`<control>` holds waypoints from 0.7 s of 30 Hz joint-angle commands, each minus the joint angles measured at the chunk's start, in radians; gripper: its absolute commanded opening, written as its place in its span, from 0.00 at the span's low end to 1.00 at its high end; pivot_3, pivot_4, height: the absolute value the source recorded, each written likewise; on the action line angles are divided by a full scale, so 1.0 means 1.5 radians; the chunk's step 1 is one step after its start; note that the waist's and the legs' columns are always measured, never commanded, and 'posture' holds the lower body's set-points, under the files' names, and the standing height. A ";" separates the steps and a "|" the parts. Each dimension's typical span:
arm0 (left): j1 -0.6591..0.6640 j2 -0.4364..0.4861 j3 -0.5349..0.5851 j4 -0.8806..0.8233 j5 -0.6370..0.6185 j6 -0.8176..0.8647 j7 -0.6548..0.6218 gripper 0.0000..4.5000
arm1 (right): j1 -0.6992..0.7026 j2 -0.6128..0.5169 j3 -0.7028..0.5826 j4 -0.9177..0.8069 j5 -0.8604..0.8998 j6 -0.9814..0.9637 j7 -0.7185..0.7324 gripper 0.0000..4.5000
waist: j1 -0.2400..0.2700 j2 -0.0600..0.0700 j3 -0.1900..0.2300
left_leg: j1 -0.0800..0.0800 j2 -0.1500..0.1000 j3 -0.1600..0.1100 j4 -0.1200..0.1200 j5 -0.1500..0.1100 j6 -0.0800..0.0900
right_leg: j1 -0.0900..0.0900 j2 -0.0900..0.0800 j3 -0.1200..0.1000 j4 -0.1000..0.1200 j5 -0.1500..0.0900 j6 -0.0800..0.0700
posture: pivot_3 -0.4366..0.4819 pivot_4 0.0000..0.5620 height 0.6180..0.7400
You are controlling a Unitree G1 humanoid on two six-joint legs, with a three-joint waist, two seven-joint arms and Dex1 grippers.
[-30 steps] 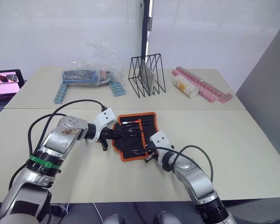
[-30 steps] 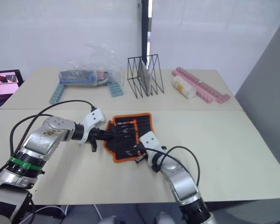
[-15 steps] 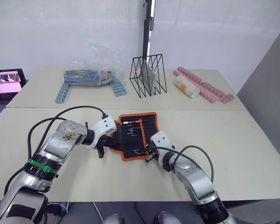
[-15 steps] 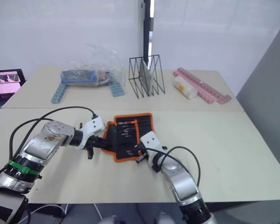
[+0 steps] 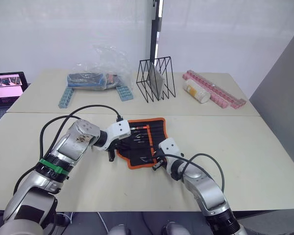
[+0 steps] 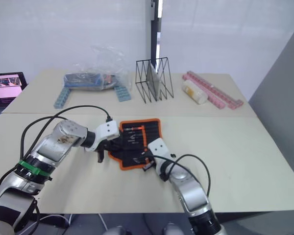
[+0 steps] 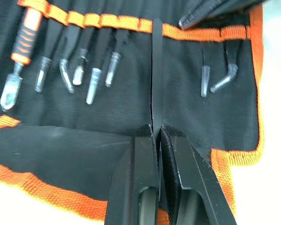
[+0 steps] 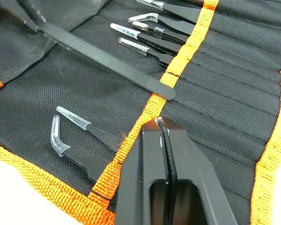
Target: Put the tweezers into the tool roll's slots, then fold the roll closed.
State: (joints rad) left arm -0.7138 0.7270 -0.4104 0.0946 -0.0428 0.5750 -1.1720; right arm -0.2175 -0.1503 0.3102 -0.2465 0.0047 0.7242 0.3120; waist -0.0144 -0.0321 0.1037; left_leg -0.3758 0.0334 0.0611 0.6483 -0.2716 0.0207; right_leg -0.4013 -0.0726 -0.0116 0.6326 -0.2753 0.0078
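My two head eyes look forward and down over the tabletop [image 5: 264,147], taking in both arms and the tool roll [image 5: 144,142] between them. Each wrist camera sits close above that roll, looking along its own fingers [image 7: 147,173]. Both share the orange stripe [image 8: 178,70] and one black tweezer [image 7: 156,70].

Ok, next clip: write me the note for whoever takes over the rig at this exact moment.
Left pincer: shut on a slim black tweezer, its far end at the orange stripe of the tool roll.
Right pincer: shut, empty, tips at the stripe.
Done: roll lies open on the table; several capped tweezers and an orange-handled tool already sit in slots.
Left: seat the held tweezer, then fold the roll closed.
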 commanded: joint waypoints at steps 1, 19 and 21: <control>-0.012 0.022 0.003 0.000 0.023 -0.017 -0.012 0.01 | 0.040 -0.007 0.018 0.060 -0.002 0.065 -0.001 0.00 | 0.000 0.000 0.000 | 0.000 0.000 0.000 0.000 0.000 0.000 | 0.000 0.000 0.000 0.000 0.000 0.000 | 0.48 0.27 0.97; -0.057 -0.008 -0.019 0.052 0.081 -0.041 -0.030 0.01 | 0.042 0.004 0.020 0.062 0.000 0.064 -0.011 0.00 | 0.000 0.000 0.000 | -0.002 0.000 0.000 0.008 -0.001 0.002 | -0.001 0.000 0.000 0.006 -0.001 0.001 | 0.48 0.27 0.97; -0.058 -0.010 -0.020 0.057 0.086 -0.045 -0.033 0.01 | 0.041 0.006 0.020 0.063 0.000 0.064 -0.013 0.00 | 0.000 0.000 0.000 | -0.002 0.000 0.000 0.008 -0.001 0.002 | -0.001 0.000 0.000 0.007 -0.001 0.001 | 0.48 0.27 0.97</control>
State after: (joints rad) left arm -0.7773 0.7129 -0.4422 0.1858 0.0745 0.5237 -1.2133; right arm -0.2133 -0.1339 0.3070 -0.2447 0.0043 0.7283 0.2844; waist -0.0143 -0.0319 0.1039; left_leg -0.3788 0.0333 0.0610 0.6606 -0.2737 0.0243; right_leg -0.4023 -0.0721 -0.0113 0.6427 -0.2767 0.0092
